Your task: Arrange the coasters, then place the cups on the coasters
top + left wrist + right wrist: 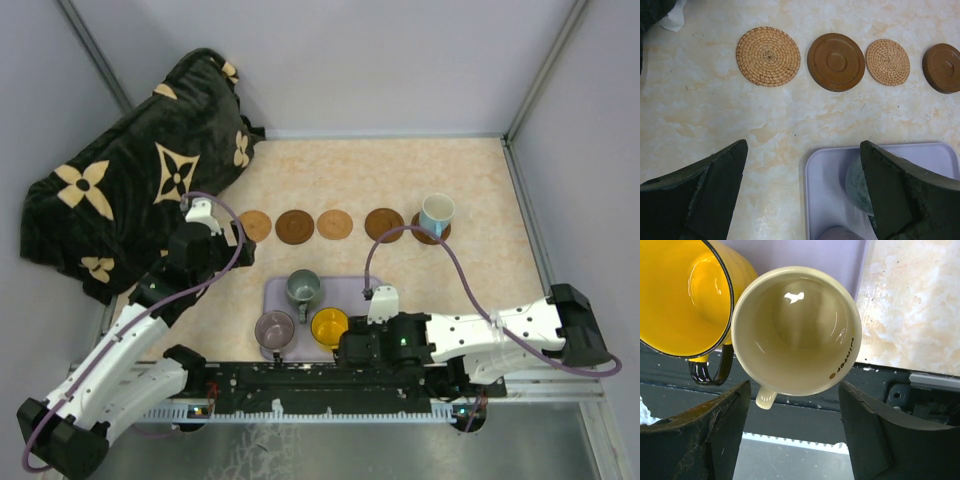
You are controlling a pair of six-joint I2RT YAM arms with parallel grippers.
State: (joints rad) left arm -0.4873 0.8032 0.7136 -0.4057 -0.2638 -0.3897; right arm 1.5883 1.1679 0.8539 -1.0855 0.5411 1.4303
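The cream cup is hard, light, slippery and can break. Its rim at 3 o'clock looks best to pinch. The left jaws and right jaws are open.

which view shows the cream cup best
The right wrist view: the cream cup sits centre frame, its rim, inside, handle and lettering clear. In the top external view the right arm hides it; the left wrist view does not show it.

Beige marbled tabletop between grey walls
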